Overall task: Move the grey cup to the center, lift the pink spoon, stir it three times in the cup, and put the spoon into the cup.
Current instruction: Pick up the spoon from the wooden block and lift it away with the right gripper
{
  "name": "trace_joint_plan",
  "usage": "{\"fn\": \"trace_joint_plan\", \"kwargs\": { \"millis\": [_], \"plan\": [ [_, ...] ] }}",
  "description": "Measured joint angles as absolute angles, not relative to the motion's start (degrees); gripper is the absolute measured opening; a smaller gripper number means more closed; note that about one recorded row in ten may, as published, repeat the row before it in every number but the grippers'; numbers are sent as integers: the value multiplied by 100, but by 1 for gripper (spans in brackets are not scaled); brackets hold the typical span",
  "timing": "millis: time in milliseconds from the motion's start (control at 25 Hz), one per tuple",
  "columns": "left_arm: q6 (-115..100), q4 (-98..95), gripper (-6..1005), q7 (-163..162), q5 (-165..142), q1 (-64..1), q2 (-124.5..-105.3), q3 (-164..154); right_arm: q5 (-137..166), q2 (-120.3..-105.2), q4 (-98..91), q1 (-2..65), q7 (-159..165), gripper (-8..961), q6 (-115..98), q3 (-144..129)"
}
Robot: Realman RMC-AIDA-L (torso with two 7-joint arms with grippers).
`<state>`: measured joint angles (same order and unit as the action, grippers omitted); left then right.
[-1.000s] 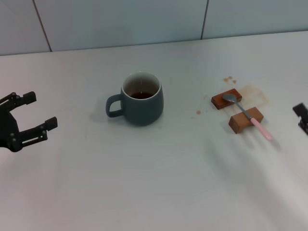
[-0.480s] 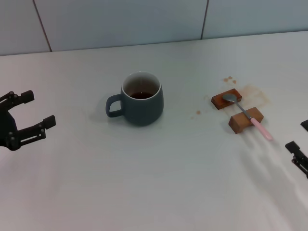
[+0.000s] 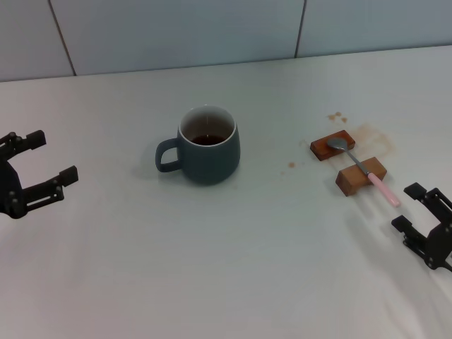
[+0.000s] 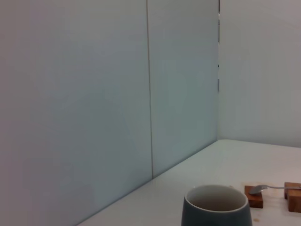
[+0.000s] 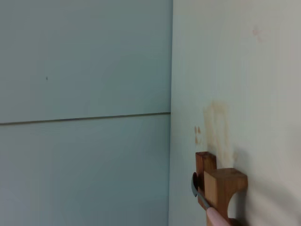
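Near the bench's middle stood the grey cup; the right pincer, wide open and empty, likely needed the pink spoon next.

Grey cup upright, mid-table – pink spoon bridging two wooden blocks.

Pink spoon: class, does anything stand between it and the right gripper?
Nothing visible does. The pink spoon lies across two wooden blocks, and the open right gripper sits just beyond its handle end, bare table between.
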<state>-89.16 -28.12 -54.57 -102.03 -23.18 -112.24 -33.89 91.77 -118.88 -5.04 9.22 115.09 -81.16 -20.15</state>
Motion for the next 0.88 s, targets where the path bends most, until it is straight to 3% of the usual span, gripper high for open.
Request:
{"fn": "trace_joint_plan", "kwargs": {
  "millis": [880],
  "plan": [
    [-8868, -2821, 859, -5444, -10151, -2378, -11234, -3296, 9178, -11874, -500, 1417, 11550, 752, -7711, -2004]
  ]
}}
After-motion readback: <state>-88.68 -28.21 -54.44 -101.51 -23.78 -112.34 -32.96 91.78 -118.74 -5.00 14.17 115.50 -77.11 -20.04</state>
